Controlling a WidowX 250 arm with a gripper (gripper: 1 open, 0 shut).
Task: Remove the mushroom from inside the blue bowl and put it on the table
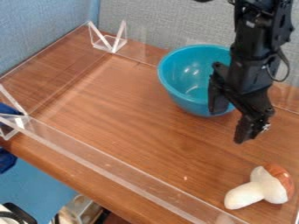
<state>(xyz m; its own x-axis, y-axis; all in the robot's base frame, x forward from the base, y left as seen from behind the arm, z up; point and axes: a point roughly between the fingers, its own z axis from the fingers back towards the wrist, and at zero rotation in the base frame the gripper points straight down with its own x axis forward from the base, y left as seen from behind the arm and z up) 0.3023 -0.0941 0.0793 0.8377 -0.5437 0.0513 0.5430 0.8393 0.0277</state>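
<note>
The gripper (240, 112), jaws spread and holding nothing, hangs just beside the blue bowl (187, 80), while the mushroom (261, 187) lies well below-right of it on the table (105, 105), stem toward the clear front wall and cap toward the right edge, with open wood between.

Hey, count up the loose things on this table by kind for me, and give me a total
Bowl: 1, blue
Mushroom: 1, white stem with a brown cap, lying on the table, not in the bowl
Total: 2
</note>
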